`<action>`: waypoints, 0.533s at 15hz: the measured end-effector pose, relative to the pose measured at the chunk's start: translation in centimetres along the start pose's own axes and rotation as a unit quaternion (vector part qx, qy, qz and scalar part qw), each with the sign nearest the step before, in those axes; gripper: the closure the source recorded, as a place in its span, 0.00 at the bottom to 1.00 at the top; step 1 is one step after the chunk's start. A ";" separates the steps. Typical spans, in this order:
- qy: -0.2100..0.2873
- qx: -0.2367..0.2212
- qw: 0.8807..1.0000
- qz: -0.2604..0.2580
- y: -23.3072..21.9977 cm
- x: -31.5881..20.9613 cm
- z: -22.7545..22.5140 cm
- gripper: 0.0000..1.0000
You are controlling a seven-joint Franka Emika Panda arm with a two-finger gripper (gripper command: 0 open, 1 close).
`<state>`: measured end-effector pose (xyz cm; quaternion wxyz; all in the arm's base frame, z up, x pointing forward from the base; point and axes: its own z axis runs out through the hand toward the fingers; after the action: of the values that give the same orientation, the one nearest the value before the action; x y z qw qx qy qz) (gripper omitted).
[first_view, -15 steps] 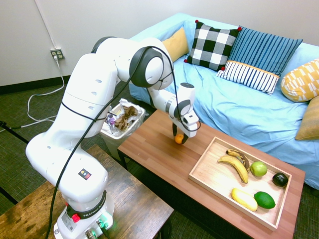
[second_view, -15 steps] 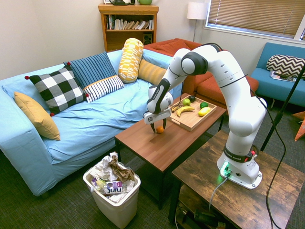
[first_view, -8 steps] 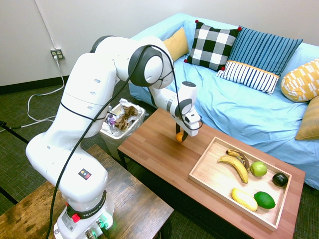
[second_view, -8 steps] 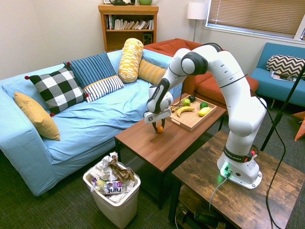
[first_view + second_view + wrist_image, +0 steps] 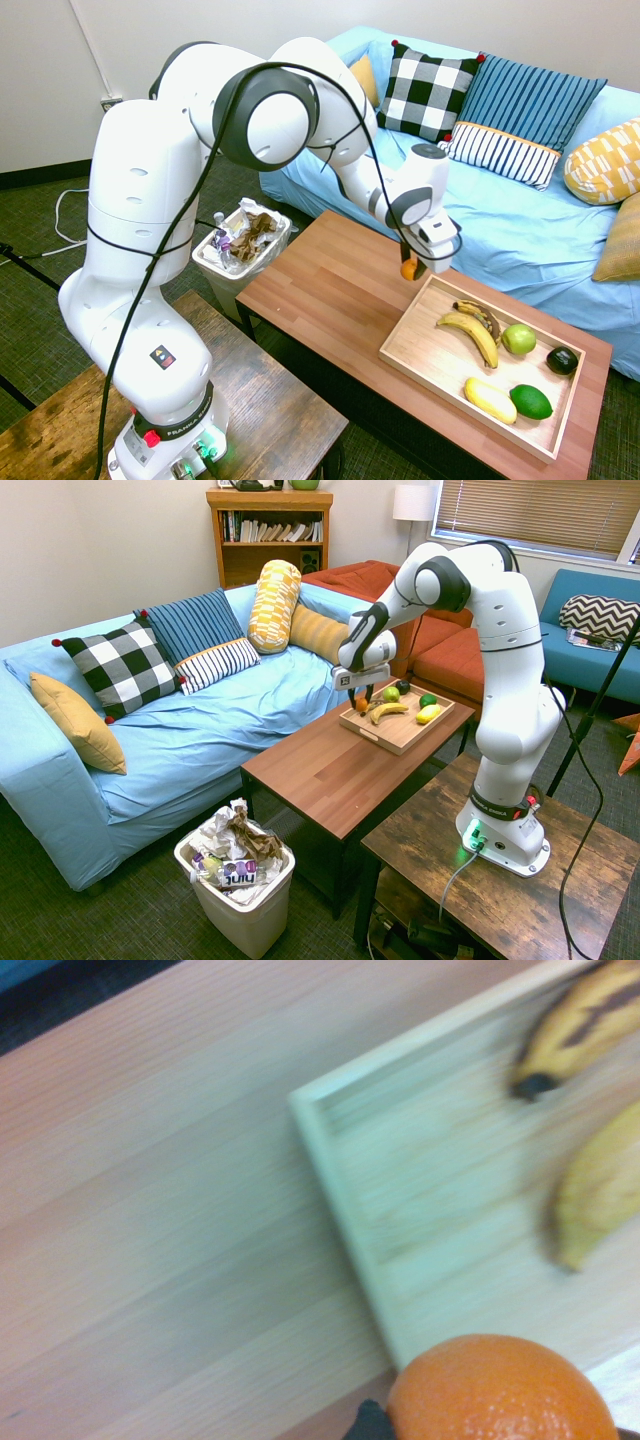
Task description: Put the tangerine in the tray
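Tangerine up in your pincer, tray still to be filled with it!

You've got the tangerine (image 5: 409, 269) off the tabletop (image 5: 330, 275) and in the air by the near-left corner region of the tray (image 5: 400, 335), as the first exterior view has it; the pick is done, the placing is not. It sits right between the fingertips of the pincer (image 5: 413, 266), which is closed down on it, open only as wide as the fruit, with nothing else in hold. Left to do, I'd judge: carry it in over the low wall, lower, let go. Out beyond, in the tray, lie two bananas (image 5: 470, 329), the green apple (image 5: 519, 339), a yellow fruit (image 5: 490, 399), a green one (image 5: 531, 402) and a dark one (image 5: 562, 361); mind the bananas, they look the likeliest to be bumped.
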<state>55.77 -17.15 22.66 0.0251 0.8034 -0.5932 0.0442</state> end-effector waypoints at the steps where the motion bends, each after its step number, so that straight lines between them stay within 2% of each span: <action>1: -0.001 -0.002 1.000 0.016 1.7 2.3 0.1 1.00; 5: -0.008 -0.024 0.997 0.067 7.4 8.0 3.5 1.00; 8: -0.017 -0.040 0.996 0.077 8.1 8.9 7.3 1.00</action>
<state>50.91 -28.66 16.19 0.0437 0.7547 -0.6546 0.0082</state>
